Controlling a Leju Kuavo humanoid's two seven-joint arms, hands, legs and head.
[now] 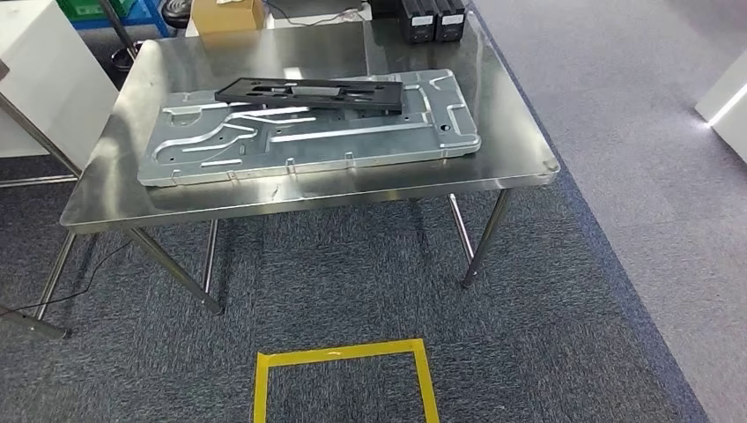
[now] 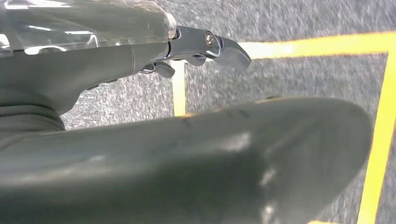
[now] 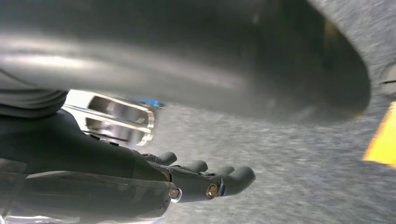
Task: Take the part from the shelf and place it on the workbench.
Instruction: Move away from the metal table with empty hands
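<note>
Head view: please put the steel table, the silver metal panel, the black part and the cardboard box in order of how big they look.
1. steel table
2. silver metal panel
3. black part
4. cardboard box, smallest; it is cut by the picture's edge and lies farther away, so its true size is unsure.

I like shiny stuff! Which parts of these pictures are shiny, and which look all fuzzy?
Head view: sharp; the steel workbench and silver panel show bright glare streaks. Left wrist view: the carpet and yellow tape look fairly sharp. Right wrist view: the background is blurred, while the right hand stays fairly crisp.
</note>
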